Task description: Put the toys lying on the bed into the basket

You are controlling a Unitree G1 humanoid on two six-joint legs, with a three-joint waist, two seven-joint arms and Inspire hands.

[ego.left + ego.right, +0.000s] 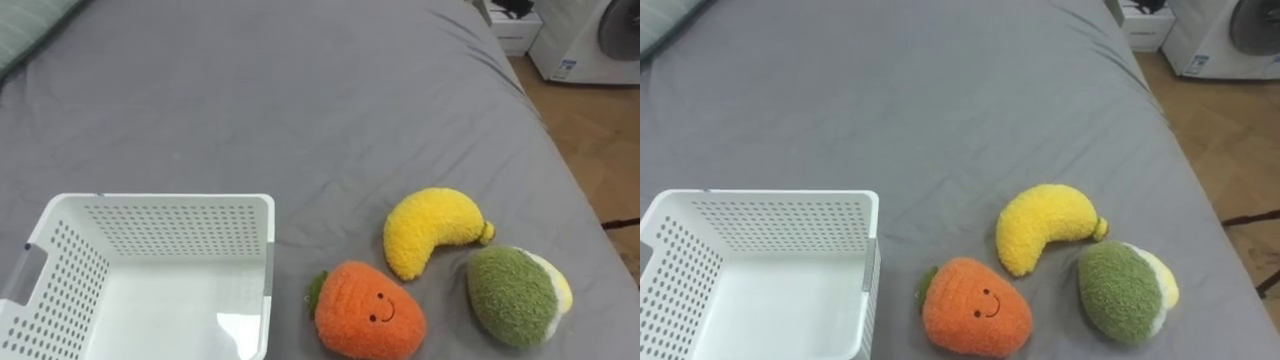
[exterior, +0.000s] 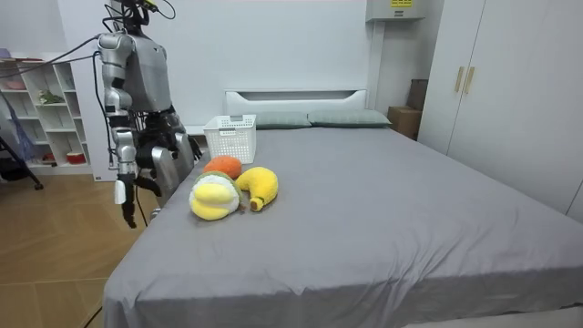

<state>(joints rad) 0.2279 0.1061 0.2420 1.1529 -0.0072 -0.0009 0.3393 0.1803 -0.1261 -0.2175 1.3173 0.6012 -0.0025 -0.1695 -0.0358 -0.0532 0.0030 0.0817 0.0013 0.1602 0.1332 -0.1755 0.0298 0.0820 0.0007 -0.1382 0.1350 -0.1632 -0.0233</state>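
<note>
Grey bed (image 1: 300, 100) holds the toys right of the white basket (image 1: 150, 212): yellow banana (image 1: 432, 230) lying lower-left to upper-right with its stem right, smiling orange carrot (image 1: 368, 312) with its leaves left, and a fuzzy green-yellow fruit (image 1: 515, 293). Right hand (image 2: 128, 208) and left hand (image 2: 179, 150) sit low by the bed edge; can't tell the fingers.

Basket (image 1: 150, 270) left of toys (image 1: 440, 270)
</note>
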